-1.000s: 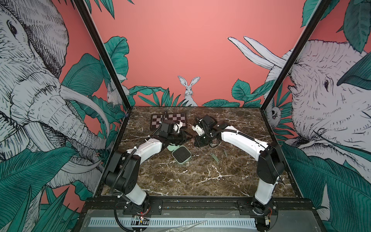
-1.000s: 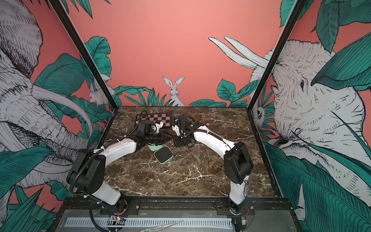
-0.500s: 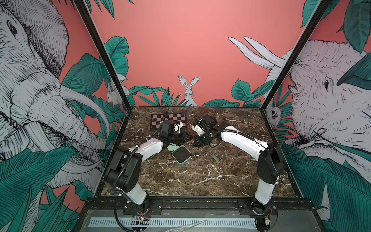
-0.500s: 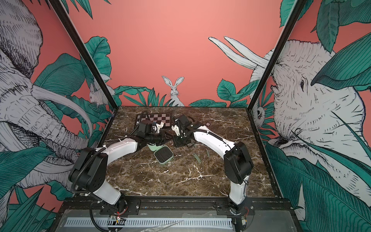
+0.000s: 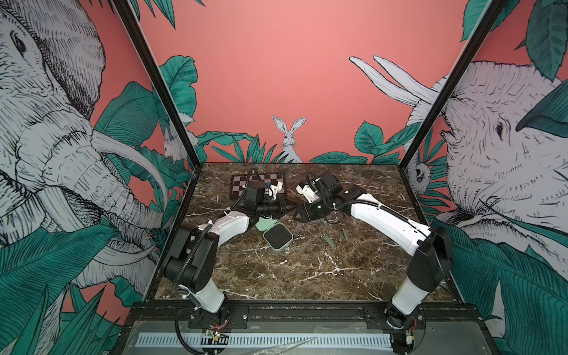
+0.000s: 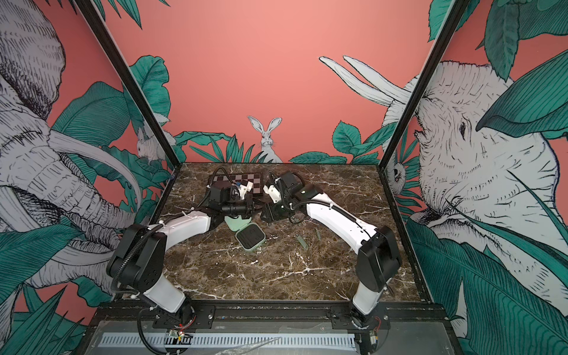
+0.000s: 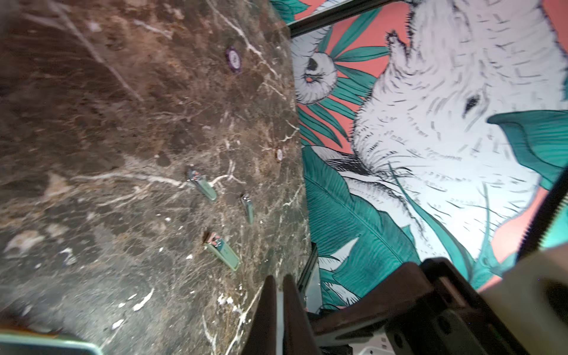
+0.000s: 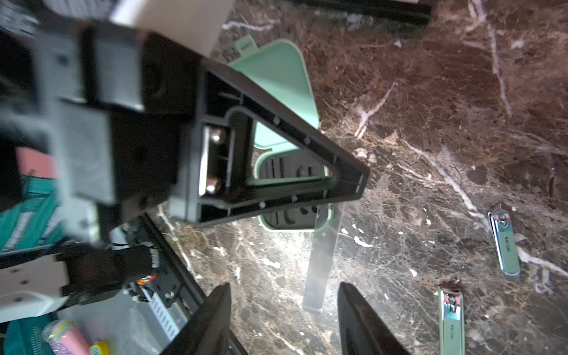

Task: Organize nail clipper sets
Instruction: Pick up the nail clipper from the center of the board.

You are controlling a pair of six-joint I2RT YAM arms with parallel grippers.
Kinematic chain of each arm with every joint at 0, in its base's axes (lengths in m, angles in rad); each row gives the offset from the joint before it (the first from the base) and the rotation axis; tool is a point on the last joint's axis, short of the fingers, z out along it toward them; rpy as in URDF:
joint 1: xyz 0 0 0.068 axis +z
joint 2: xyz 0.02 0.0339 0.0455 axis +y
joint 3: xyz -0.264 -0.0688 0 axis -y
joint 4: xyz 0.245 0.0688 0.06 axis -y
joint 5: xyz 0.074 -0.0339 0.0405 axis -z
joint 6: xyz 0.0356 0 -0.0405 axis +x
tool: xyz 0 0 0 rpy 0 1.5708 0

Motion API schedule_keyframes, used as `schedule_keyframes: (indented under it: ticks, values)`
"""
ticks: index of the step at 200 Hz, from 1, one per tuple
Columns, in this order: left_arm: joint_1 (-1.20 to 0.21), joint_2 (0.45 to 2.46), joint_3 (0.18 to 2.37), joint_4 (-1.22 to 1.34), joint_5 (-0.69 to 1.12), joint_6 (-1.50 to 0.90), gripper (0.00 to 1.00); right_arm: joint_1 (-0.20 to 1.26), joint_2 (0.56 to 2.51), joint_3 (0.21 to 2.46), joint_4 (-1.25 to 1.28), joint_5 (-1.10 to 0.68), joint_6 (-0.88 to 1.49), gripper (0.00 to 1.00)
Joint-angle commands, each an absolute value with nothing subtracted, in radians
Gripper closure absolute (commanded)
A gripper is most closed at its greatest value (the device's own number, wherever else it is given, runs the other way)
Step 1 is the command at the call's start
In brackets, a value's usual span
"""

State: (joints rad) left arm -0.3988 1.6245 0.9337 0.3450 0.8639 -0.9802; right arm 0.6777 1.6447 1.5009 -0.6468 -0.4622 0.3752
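Pinching a slim pale file (image 8: 321,261), left hand (image 7: 279,281) is clamped narrow; right hand (image 8: 284,290) gapes wide either side of it. Open mint case (image 5: 278,239) sits on the tabletop (image 5: 276,276) right by them.

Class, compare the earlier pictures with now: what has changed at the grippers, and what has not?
The left gripper has shut on the slim, flat, pale tool; the right gripper has opened and let it go. Both barely shifted place. The open mint-green plastic case, the three pale-green metal nail clippers and the brown checkerboard lie as before.
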Motion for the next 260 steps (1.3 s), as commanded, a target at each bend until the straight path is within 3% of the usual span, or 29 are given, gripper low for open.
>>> schedule_keyframes:
  ticks: [1, 39, 103, 260]
  values:
    - [-0.345, 1.567, 0.939, 0.603, 1.030, -1.079, 1.00, 0.597, 1.521, 1.464, -0.514, -0.644, 0.429, 0.41]
    - [-0.310, 1.538, 0.978, 0.833, 1.133, -1.222, 1.00, 0.512, 1.472, 1.436, -0.417, -0.812, 0.529, 0.57]
    - [-0.312, 1.545, 1.011, 1.045, 1.157, -1.409, 1.00, 0.515, 1.510, 1.410, -0.222, -0.927, 0.665, 0.63]
    - [-0.334, 1.552, 1.000, 1.032, 1.161, -1.417, 1.00, 0.551, 1.565, 1.397, -0.112, -0.955, 0.736, 0.84]
